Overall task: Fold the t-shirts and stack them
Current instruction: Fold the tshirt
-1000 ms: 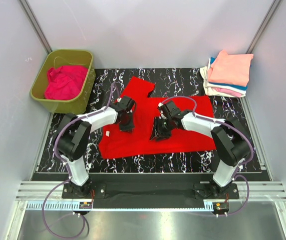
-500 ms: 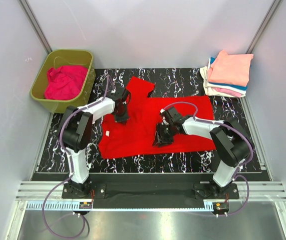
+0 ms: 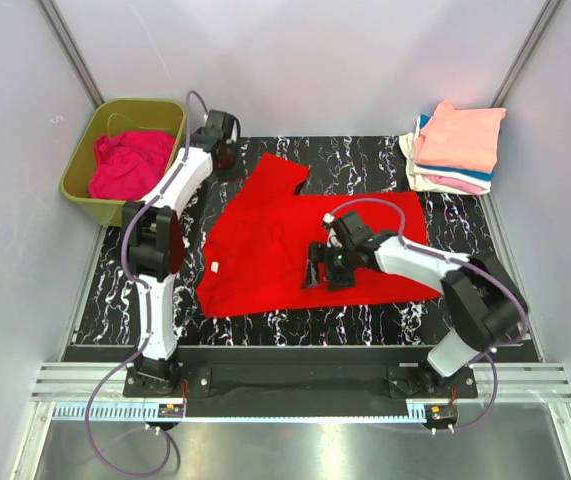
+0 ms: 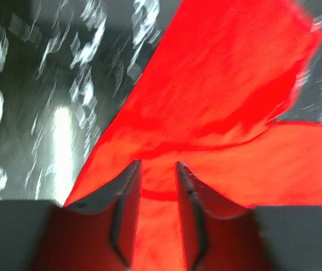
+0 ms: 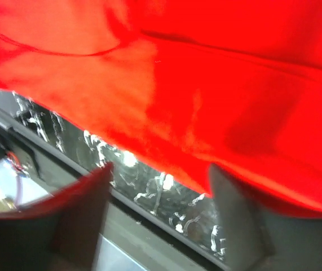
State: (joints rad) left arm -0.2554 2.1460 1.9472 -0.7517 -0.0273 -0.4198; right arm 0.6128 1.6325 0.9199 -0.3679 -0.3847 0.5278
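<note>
Spreading step: red t-shirt [image 3: 285,250] lies roughly flat at mat [image 3: 365,160] centre; left gripper [image 4: 158,169] narrowly parted, right gripper [image 5: 161,169] wide, both empty; folding next requires pinching a side edge.

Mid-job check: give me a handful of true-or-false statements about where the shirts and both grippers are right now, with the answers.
1. The bright red t-shirt lies spread on the black marbled mat. True.
2. The olive-green plastic tub is empty. False: a magenta-pink shirt lies in it.
3. The right gripper is over the red t-shirt, jaws open. True.
4. The folded stack at the far right has a blue shirt on top. False: a peach one tops it.
5. The left gripper grips the red t-shirt's sleeve. False: it is near the tub, jaws apart, with nothing between them.
</note>
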